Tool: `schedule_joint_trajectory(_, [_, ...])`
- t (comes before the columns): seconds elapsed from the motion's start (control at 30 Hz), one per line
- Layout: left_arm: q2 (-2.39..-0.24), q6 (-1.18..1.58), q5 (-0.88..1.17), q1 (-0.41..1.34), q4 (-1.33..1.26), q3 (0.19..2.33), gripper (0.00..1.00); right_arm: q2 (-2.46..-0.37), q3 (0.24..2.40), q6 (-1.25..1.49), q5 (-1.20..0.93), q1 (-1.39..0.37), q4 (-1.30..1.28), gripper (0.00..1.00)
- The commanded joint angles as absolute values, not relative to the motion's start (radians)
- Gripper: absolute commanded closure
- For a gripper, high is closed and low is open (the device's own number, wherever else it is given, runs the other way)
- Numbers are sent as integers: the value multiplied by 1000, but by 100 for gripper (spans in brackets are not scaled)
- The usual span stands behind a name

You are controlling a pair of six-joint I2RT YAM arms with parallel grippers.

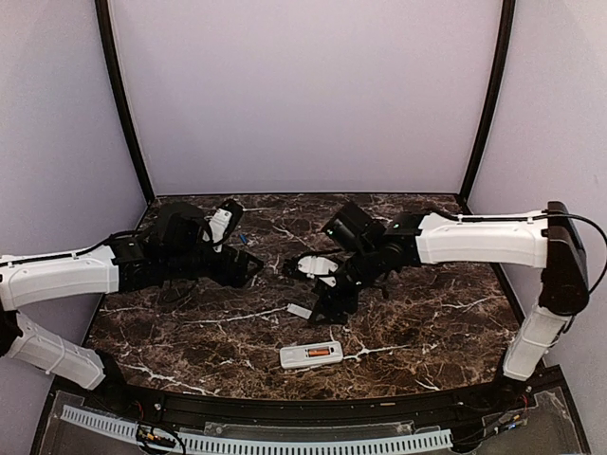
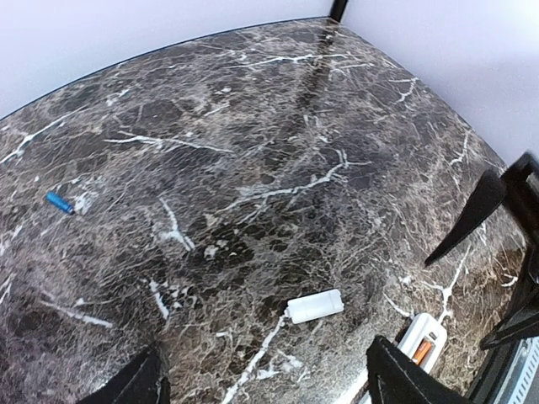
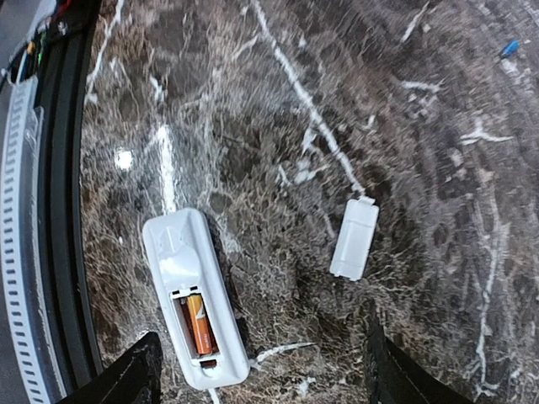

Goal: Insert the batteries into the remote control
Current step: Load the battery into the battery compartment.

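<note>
Two batteries are in view, an orange-red cell (image 3: pixel 200 324) and a bluish cell (image 2: pixel 59 202). One remote control (image 3: pixel 194 299) lies back-up near the front edge of the table (image 1: pixel 427 332) with its compartment uncovered. The orange-red cell sits in one slot, and the slot beside it is open and dark. One white battery cover (image 3: pixel 354 238) lies loose on the marble just beyond the remote. The bluish cell lies on the bare table towards the back left, well apart from the remote.

Both pincers are spread wide and grip nothing. The right gripper (image 3: pixel 261 337) hangs above the table, with the remote near one finger and the cover near the other. The left gripper (image 2: pixel 265 353) hovers near the bluish cell, which lies off to one side of its fingers.
</note>
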State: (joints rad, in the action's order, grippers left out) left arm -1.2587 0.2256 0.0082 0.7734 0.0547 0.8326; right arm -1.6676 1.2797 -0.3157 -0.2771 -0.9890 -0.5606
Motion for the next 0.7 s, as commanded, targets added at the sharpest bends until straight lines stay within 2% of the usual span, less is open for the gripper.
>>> schedule_joint_trajectory(0.0, [-1186, 340, -96, 753, 76, 768, 18, -1825, 1358, -422, -294, -1013, -760, 22])
schedule_joint_trajectory(0.13, [-1172, 339, -120, 748, 81, 748, 18, -1907, 1420, -438, -341, -1013, -792, 24])
schedule_joint_trajectory(0.23, [-1178, 332, -121, 747, 95, 754, 18, -1924, 1421, -454, -396, -1014, -787, 22])
schedule_joint_trajectory(0.53, [-1189, 291, -142, 746, 97, 770, 18, -1959, 1401, -424, -325, -1037, -750, 40])
schedule_joint_trajectory(0.67, [-1203, 300, -129, 747, 112, 786, 19, -1981, 1407, -421, -326, -1049, -741, 42])
